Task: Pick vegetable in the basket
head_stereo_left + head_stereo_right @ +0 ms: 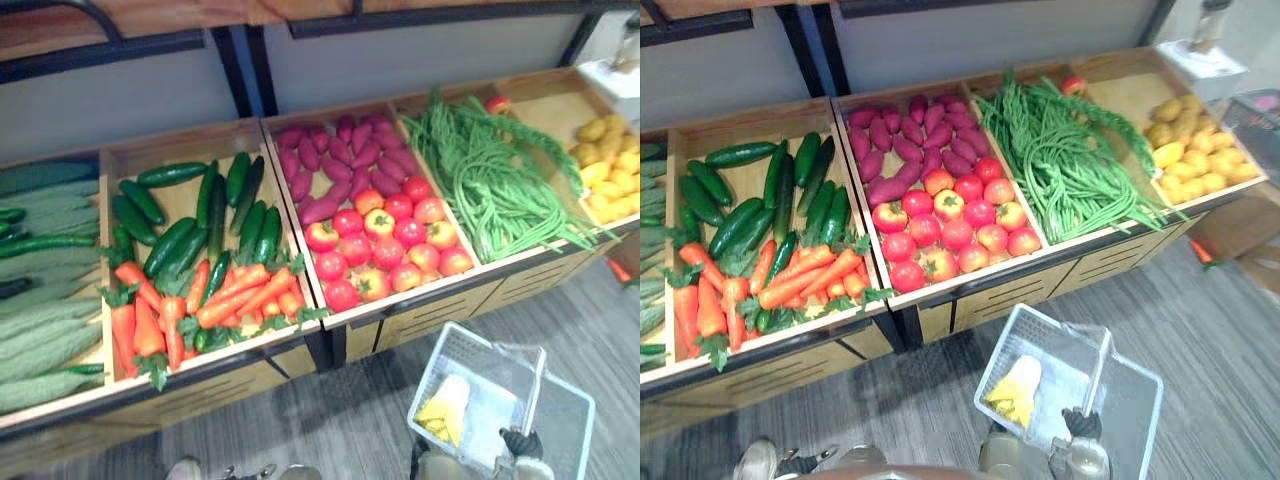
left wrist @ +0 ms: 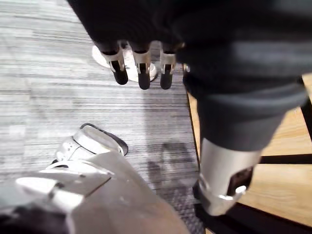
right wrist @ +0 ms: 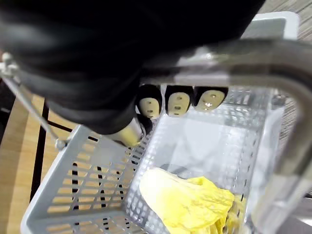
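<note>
1. The basket (image 1: 452,352) is a pale plastic mesh one, sitting low at the near right, just in front of the wooden bins and over the grey floor (image 1: 340,420).
2. The right robot hand (image 1: 520,442) is on the near side of the basket. In the right wrist view its fingers (image 3: 178,101) are curled round the grey handle (image 3: 234,51), so it's got a proper grip on it.
3. There's one vegetable inside already: a pale yellow leafy vegetable (image 3: 187,202) lying on the basket bottom, towards the left wall. Looks like some kind of cabbage, but I can't tell for sure.
4. The left robot hand (image 2: 143,68) hangs over the floor right by the edge of the wooden stand. Its fingers are loose and relaxed with nothing in them.
5. Bins, going left to right:
   - pale green gourds (image 1: 45,330) at the far left
   - dark cucumbers (image 1: 185,240) at the back of the next bin, with carrots (image 1: 225,295) at the front
   - purple sweet potatoes (image 1: 340,160) behind a bunch of tomatoes (image 1: 385,245)
   - a big heap of long beans (image 1: 490,180), with one red tomato at its far corner
   - some lumpy yellow produce (image 1: 610,165) at the far right
6. Everything in the bins is well apart from both hands.
</note>
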Tool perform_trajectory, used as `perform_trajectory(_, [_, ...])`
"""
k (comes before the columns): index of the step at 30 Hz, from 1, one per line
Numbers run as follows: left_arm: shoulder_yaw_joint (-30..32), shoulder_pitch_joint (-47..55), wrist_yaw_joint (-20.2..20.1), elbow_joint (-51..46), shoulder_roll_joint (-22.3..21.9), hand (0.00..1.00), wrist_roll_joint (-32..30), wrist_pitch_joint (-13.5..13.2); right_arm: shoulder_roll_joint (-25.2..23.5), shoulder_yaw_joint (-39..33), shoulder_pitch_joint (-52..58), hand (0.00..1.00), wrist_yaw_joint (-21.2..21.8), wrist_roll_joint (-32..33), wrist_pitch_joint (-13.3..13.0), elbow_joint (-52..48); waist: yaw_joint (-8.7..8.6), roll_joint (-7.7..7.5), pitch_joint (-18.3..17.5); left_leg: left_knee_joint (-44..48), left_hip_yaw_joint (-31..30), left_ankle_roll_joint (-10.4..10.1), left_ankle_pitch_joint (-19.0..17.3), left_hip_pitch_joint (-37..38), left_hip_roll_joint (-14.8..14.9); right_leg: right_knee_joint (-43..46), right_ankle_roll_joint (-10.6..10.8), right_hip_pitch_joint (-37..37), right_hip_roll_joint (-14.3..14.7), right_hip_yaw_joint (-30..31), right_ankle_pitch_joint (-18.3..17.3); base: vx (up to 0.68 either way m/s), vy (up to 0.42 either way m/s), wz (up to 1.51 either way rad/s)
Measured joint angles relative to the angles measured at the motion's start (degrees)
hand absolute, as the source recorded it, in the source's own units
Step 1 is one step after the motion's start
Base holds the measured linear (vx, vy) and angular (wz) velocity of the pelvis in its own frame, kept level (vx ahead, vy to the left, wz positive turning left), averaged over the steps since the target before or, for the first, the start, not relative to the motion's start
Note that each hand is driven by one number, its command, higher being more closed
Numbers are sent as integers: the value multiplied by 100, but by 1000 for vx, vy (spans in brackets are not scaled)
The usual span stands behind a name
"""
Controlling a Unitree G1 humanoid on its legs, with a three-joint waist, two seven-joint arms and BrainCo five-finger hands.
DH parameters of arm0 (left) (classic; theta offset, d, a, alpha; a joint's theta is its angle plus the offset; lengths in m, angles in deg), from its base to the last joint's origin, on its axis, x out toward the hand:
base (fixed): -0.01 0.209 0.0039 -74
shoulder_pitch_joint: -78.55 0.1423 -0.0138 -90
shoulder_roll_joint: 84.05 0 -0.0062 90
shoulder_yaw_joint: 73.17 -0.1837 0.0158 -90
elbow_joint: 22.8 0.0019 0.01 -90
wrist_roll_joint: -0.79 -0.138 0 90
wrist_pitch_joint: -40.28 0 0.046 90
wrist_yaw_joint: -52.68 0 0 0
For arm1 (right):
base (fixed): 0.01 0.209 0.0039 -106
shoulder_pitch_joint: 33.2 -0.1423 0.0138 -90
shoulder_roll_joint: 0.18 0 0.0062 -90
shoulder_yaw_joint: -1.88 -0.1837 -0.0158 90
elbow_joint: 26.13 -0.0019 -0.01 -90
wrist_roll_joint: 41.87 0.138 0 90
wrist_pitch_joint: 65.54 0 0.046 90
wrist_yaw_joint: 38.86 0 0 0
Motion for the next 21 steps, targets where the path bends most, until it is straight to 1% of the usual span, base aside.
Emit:
perform_trajectory(1, [48, 15, 5, -3, -20, 0, 39, -11, 9, 103, -26, 100, 35, -70, -1, 39, 2, 13, -1, -213, 9, -128, 376, 9, 126, 65, -118, 0, 83, -148, -68, 43, -366, 45])
perform_trajectory(2, [58, 21, 5, -4, -20, 0, 86, -11, 15, 150, -45, 100, 34, -75, -1, 41, -1, 12, 0, -272, 10, -159, 499, 2, 162, 66, -148, 3, 108, -204, -84, 28, -390, 53])
perform_trajectory(3, [59, 34, 8, -6, -30, 0, 187, -11, 47, 267, -51, 100, 33, -75, -7, 41, -9, 20, -5, -360, 9, -225, 699, -63, 250, 67, -250, 0, 162, -343, -143, -4, -242, 42])
perform_trajectory(4, [57, 39, 10, -8, -34, 0, 225, -12, 52, 325, -50, 100, 28, -74, -7, 41, -18, 29, -7, -400, 13, -255, 790, -110, 283, 62, -312, -10, 180, -428, -182, -18, -217, 42])
perform_trajectory(5, [56, 40, 16, -8, -34, 0, 230, -12, 56, 375, -51, 100, 28, -74, -8, 41, -24, 35, -2, -422, 25, -261, 843, -132, 297, 66, -331, -23, 185, -466, -194, -51, -163, 36])
perform_trajectory(6, [46, 46, 20, -14, -34, 0, 230, -13, 62, 439, -55, 100, 29, -74, -10, 34, -29, 34, -2, -441, 170, -258, 940, -181, 308, 67, -354, -24, 162, -546, -210, -81, -102, 39])
perform_trajectory(8, [32, 54, 33, -18, -29, 0, 230, -13, 58, 439, -56, 100, 30, -74, -13, 38, -62, 19, 7, -479, 840, -167, 1084, -224, 277, 57, -367, -6, 54, -657, -222, -99, -40, 40])
perform_trajectory(9, [-34, 57, 62, -20, -9, 0, 229, -13, 70, 435, -57, 100, 28, -73, -36, 41, -99, 15, 10, -524, 1370, -85, 1169, -240, 232, 33, -350, -9, -39, -710, -221, -101, 19, 32])
perform_trajectory(10, [-108, 38, 81, -30, 6, 0, 230, -14, 83, 437, -57, 100, 27, -74, -54, 70, -113, 15, 9, -544, 1588, -58, 1187, -256, 208, -6, -307, -9, -64, -722, -222, -128, 53, 37])
perform_trajectory(11, [-266, 39, 154, -92, 45, 0, 229, -13, 128, 449, -60, 100, 25, -72, -62, 151, -122, 30, 7, -628, 1817, 1, 1228, -302, 171, -125, -271, -5, -90, -760, -169, -121, 89, 28])
perform_trajectory(12, [-407, 69, 217, -307, 35, 0, 227, -13, 203, 486, -58, 100, 27, -70, -59, 215, -110, 56, 14, -814, 1874, 35, 1253, -326, 150, -348, -224, 1, -84, -797, -17, -113, 100, 26])
perform_trajectory(13, [-527, 71, 261, -496, 35, 0, 215, -17, 249, 493, -56, 100, 26, -68, -59, 232, -118, 68, 14, -938, 1858, 3, 1306, -402, 123, -550, -184, -4, -87, -829, 124, -120, 177, 19])
perform_trajectory(14, [-718, 49, 289, -859, 58, 0, 202, -33, 295, 502, -59, 100, 30, -70, -70, 243, -113, 94, -6, -1045, 1852, 92, 1377, -526, 34, -880, -115, 8, -120, -844, 346, -84, 158, 14])
perform_trajectory(15, [-883, 39, 325, -1135, 101, 0, 137, -90, 312, 502, -67, 100, 29, -74, -96, 257, -106, 43, 23, -1109, 1853, 139, 1412, -614, -54, -1109, -73, 7, -148, -846, 519, -74, 168, 10])
perform_trajectory(16, [-991, 39, 353, -1296, 148, 0, 103, -130, 314, 503, -68, 100, 30, -74, -112, 262, -107, 7, 46, -1124, 1855, 175, 1438, -666, -112, -1239, -52, 11, -190, -839, 620, -41, 174, 8])
perform_trajectory(17, [-1181, 1, 392, -1669, 254, 0, 49, -154, 314, 525, -78, 100, 29, -73, -116, 279, -106, -67, 92, -1150, 1851, 191, 1491, -726, -248, -1439, -8, 44, -293, -832, 821, -26, 209, 11])
perform_trajectory(18, [-1356, -2, 422, -2035, 403, 0, -127, -206, 318, 553, -100, 100, 29, -71, -134, 323, -121, -105, 133, -1182, 1828, 218, 1508, -719, -371, -1593, 43, 125, -399, -824, 974, -15, 208, 12])
perform_trajectory(19, [-1434, -1, 444, -2226, 480, 0, -199, -220, 319, 557, -100, 100, 26, -70, -137, 328, -132, -121, 138, -1184, 1816, 235, 1516, -715, -433, -1645, 61, 155, -450, -822, 1018, 14, 123, 15])
perform_trajectory(20, [-1543, 19, 487, -2535, 606, 0, -346, -292, 323, 559, -97, 100, 23, -70, -150, 329, -163, -131, 148, -1183, 1785, 265, 1514, -700, -517, -1698, 100, 217, -529, -838, 1047, 37, 130, 24])
perform_trajectory(21, [-1661, 81, 588, -3085, 835, 0, -629, -451, 353, 624, -93, 100, 22, -69, -203, 329, -217, -134, 150, -1177, 1736, 304, 1502, -688, -626, -1751, 134, 303, -630, -887, 1071, 45, 114, 25])
